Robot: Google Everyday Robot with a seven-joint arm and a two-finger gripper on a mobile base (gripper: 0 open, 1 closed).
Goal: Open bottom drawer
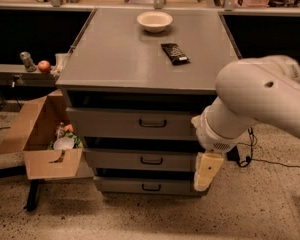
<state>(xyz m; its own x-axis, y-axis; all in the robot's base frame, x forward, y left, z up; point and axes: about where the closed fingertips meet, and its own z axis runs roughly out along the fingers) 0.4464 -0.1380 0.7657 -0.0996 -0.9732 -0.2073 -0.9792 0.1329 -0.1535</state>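
The grey cabinet has three drawers. The bottom drawer is the lowest and slimmest front, with a small dark loop handle at its centre, and it sits closed. My white arm reaches in from the right. Its cream-coloured gripper hangs in front of the cabinet's lower right corner, level with the middle and bottom drawers, to the right of the handle and apart from it. It covers the bottom drawer's right end.
A white bowl and a dark snack bar lie on the cabinet top. An open cardboard box with items stands at the left. An apple sits on a side ledge. A cable runs over the speckled floor at right.
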